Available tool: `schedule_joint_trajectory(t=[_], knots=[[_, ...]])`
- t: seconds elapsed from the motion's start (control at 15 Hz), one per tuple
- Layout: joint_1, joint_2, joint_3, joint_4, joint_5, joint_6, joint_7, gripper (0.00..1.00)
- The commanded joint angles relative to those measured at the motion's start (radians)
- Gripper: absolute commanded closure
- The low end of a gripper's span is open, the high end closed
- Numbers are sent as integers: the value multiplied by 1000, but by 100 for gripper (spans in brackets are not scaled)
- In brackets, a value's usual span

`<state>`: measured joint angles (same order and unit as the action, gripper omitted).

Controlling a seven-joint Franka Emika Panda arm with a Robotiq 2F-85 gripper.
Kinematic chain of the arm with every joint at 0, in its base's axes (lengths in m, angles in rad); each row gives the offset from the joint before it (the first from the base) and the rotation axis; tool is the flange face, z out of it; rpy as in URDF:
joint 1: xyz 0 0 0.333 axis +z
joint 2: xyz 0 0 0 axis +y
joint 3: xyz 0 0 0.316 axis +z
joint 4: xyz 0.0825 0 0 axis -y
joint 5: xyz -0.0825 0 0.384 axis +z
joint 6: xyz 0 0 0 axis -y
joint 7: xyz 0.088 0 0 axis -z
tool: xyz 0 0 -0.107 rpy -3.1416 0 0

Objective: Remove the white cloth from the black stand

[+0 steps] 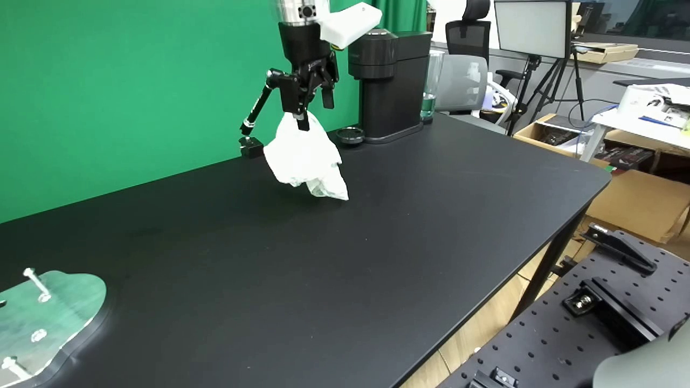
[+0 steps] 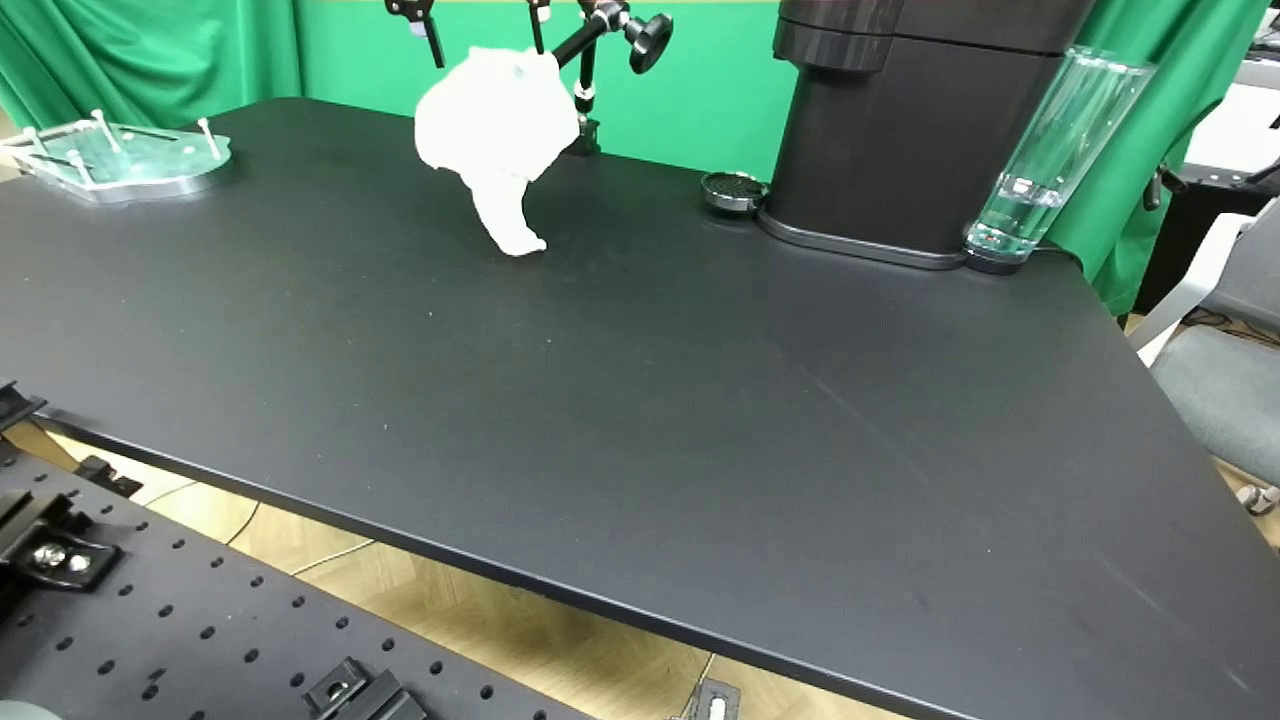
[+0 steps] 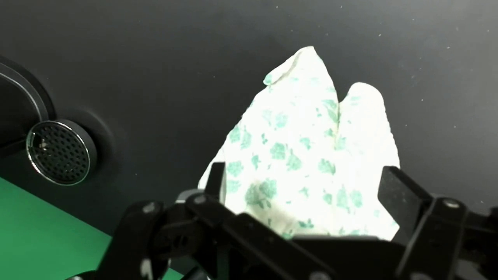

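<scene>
Removal, early stage. The white cloth (image 2: pixel 495 125) hangs draped on the black stand (image 1: pixel 259 106), over the surface (image 1: pixel 345 269); the end effector (image 3: pixel 303 179) straddles it, spread apart and gripping nothing. Positioning alone appears done — grasping, lifting and clearing the stand are left.

The cloth (image 3: pixel 284 147) looks like thin, soft fabric, matt and a little wrinkled. The stand (image 1: pixel 259 108) appears glossy in places. The table (image 1: pixel 377 269) has a smooth, matt top. The machine (image 2: pixel 920 130) seems to be of plastic, partly matt and partly glossy, and its water tank (image 2: pixel 1060 150) is clear and shiny. The round holder (image 3: pixel 60 153) has a polished rim, like metal. The clear board (image 1: pixel 70 299) is glossy; whether it is glass or plastic, I cannot tell. The floor (image 2: pixel 480 620) looks like wood, the box (image 1: pixel 636 202) like cardboard.
</scene>
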<state>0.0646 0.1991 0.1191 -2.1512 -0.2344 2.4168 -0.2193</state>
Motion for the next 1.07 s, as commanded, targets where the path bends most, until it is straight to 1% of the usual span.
schedule_joint_trajectory(t=[0.0, 0.07, 0.13, 0.2, 0.27, 0.47, 0.8, 0.87, 0.93, 1.0], knots=[[10, 43, -8, 49, 20, 26, 7, 0], [10, 52, -9, 55, 21, 34, 7, 0], [8, 60, -7, 61, 31, 37, 5, 25], [7, 66, -7, 65, 38, 42, 5, 26], [8, 71, -7, 69, 44, 43, 7, 32], [7, 79, -5, 78, 67, 35, 7, 55], [10, 74, -6, 75, 83, 29, 20, 88], [12, 72, -7, 73, 87, 28, 26, 96], [15, 68, -7, 70, 90, 25, 31, 98], [17, 65, -9, 68, 87, 22, 41, 97]])
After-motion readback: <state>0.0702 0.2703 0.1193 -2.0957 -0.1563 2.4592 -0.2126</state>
